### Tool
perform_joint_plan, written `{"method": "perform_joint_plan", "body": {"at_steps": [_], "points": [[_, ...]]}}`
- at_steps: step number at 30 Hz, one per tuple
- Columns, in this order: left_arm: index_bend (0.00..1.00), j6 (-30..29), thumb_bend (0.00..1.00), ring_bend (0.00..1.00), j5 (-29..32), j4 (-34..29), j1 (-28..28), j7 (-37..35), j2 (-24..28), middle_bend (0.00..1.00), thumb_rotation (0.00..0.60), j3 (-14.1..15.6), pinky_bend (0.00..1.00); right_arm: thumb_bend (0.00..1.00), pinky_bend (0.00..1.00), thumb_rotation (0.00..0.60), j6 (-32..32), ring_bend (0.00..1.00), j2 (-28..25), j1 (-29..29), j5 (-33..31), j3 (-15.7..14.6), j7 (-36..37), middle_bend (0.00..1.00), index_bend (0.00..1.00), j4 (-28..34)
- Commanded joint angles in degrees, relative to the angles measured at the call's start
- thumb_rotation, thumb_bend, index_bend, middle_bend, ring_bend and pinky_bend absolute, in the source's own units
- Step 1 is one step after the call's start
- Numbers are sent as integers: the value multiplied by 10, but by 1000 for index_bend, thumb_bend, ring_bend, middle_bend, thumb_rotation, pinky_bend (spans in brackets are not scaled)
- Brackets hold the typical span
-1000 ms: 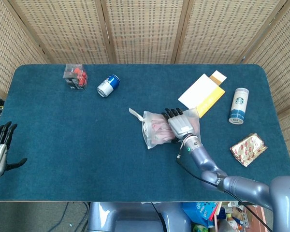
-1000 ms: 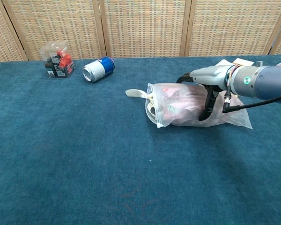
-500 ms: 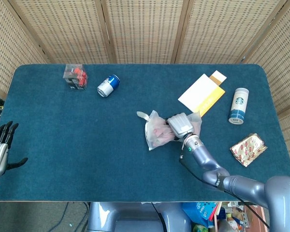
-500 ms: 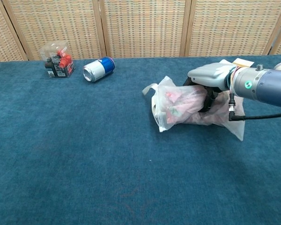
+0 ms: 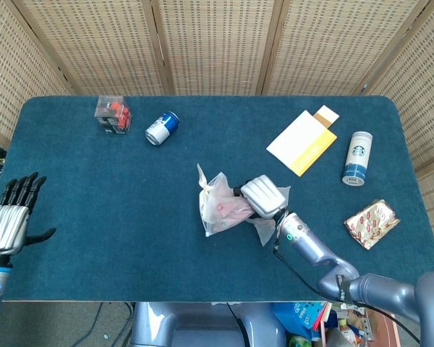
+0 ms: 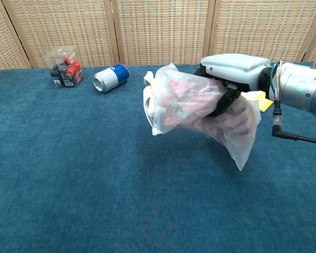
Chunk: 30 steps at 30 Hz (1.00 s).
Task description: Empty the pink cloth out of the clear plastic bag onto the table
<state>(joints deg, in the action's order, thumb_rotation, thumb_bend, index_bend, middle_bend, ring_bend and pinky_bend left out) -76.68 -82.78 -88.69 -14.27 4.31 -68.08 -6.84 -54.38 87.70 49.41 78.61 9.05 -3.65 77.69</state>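
pink cloth (image 6: 187,103) in clear plastic bag (image 6: 200,110), held off blue-covered table (image 5: 94,188) by right hand (image 6: 231,71) | blue soda can (image 5: 161,128) far L, behind | left hand (image 5: 11,220) at L edge

Bright, even, diffuse light from above. Soft shadow on cloth under lifted bag (image 6: 200,108). Faint sheen on plastic, no hard glare. Both views sharp; slight wide-angle bowing at table (image 5: 72,217) edges.

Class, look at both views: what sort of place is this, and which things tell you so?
Probably a robot test or demo station, not a home: a table covered in blue cloth, woven screens closing it off behind, and unrelated props scattered about, such as a can and a coffee cup.
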Motion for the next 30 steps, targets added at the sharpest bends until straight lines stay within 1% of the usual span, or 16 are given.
{"method": "perform_joint_plan", "body": {"at_steps": [1, 4, 8, 14, 17, 20, 25, 28, 30], "points": [[0, 49, 146, 0, -27, -10, -52, -7, 4, 0, 600, -14, 0, 601, 679, 600, 8, 594, 1, 15, -12, 22, -15, 714, 642, 24], [24, 73, 147, 0, -41, -15, -82, -21, 7, 0, 600, -21, 0, 601, 679, 600, 17, 594, 10, 29, -27, 39, -34, 714, 642, 37], [108, 93, 147, 0, -49, -21, -117, -21, 4, 0, 600, -35, 0, 601, 679, 600, 31, 594, 31, 55, -47, 58, -72, 713, 642, 41], [259, 135, 147, 0, -28, -36, -157, -21, -5, 0, 600, -49, 0, 600, 679, 600, 45, 594, 68, 86, -85, 78, -121, 713, 642, 27], [307, 143, 146, 0, -20, -45, -167, -13, -9, 0, 600, -52, 0, 601, 679, 600, 48, 594, 81, 96, -102, 84, -139, 713, 642, 19], [318, 153, 146, 0, -10, -59, -178, -12, -12, 0, 600, -56, 0, 601, 679, 600, 52, 594, 93, 106, -124, 91, -159, 713, 642, 12], [336, 154, 147, 0, -3, -73, -192, -9, -20, 0, 600, -60, 0, 601, 679, 600, 52, 594, 100, 117, -150, 91, -198, 713, 642, 5], [338, 157, 147, 0, 2, -77, -196, -5, -23, 0, 600, -58, 0, 601, 679, 600, 52, 594, 101, 119, -163, 92, -204, 713, 642, 6], [340, 172, 147, 0, 12, -81, -204, -12, -32, 0, 600, -55, 0, 601, 679, 600, 53, 594, 101, 118, -175, 92, -207, 713, 642, 6]]}}
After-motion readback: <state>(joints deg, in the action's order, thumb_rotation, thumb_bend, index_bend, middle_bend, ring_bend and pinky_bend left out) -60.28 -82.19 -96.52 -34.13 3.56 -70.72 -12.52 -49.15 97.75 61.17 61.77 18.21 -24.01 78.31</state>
